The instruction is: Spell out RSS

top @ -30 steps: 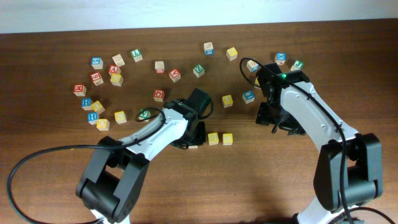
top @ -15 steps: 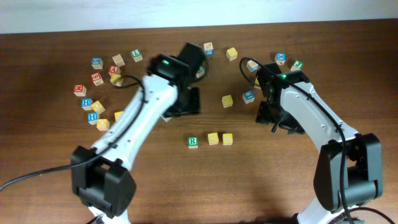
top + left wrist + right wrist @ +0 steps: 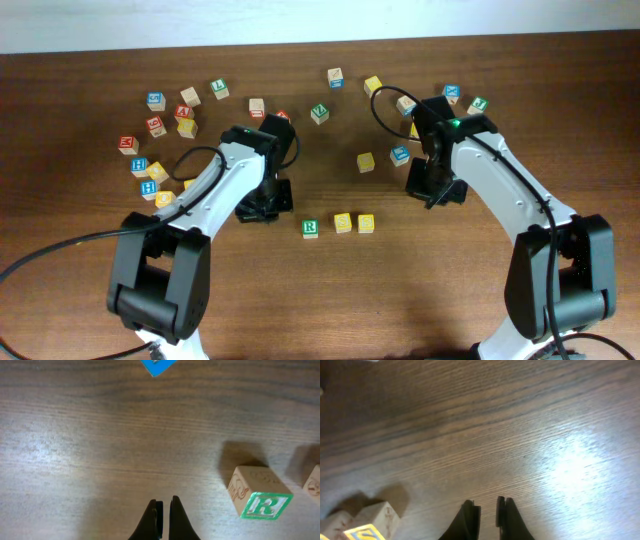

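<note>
RSS cubes [image 3: 343,223] in a row on brown wooden table [image 3: 400,300]

Wooden table [image 3: 80,280] with scattered letter cubes [image 3: 187,128] and R-S-S row [image 3: 343,223].

The R cube [image 3: 310,228] sat flat at the left end of a short row in the near middle of the scene. Its green top face had a white letter (a faint drawing marked one bare-wood side). Just right of it lay the first S cube [image 3: 343,223], then the second S cube [image 3: 366,223], both yellow-topped and close together.
</note>
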You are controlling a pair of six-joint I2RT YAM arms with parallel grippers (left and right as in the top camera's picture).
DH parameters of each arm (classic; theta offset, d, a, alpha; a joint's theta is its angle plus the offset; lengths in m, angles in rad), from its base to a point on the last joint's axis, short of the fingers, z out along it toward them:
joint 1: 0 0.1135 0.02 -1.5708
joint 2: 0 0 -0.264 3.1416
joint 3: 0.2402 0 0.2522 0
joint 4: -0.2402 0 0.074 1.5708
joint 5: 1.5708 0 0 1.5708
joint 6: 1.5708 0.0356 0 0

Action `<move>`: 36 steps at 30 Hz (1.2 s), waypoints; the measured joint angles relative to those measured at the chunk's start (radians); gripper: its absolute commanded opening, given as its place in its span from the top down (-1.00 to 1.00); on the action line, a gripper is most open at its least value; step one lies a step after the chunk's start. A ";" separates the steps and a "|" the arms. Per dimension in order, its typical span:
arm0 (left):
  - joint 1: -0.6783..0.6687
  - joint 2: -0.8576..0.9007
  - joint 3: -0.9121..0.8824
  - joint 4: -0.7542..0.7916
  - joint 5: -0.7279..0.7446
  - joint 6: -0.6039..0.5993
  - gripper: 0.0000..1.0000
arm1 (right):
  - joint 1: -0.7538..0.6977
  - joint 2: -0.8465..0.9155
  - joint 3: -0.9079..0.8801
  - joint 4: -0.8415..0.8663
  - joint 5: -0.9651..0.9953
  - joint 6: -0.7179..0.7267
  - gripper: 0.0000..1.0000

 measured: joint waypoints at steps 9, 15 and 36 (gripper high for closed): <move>0.000 0.000 -0.113 0.158 0.050 -0.056 1.00 | 0.022 -0.005 -0.203 0.225 -0.169 -0.063 0.92; -0.020 0.000 -0.152 0.218 0.105 -0.076 1.00 | 0.122 -0.005 -0.225 0.291 -0.222 -0.076 0.92; -0.111 0.000 -0.152 0.284 0.131 -0.109 1.00 | 0.231 -0.005 -0.226 0.395 -0.303 -0.118 0.91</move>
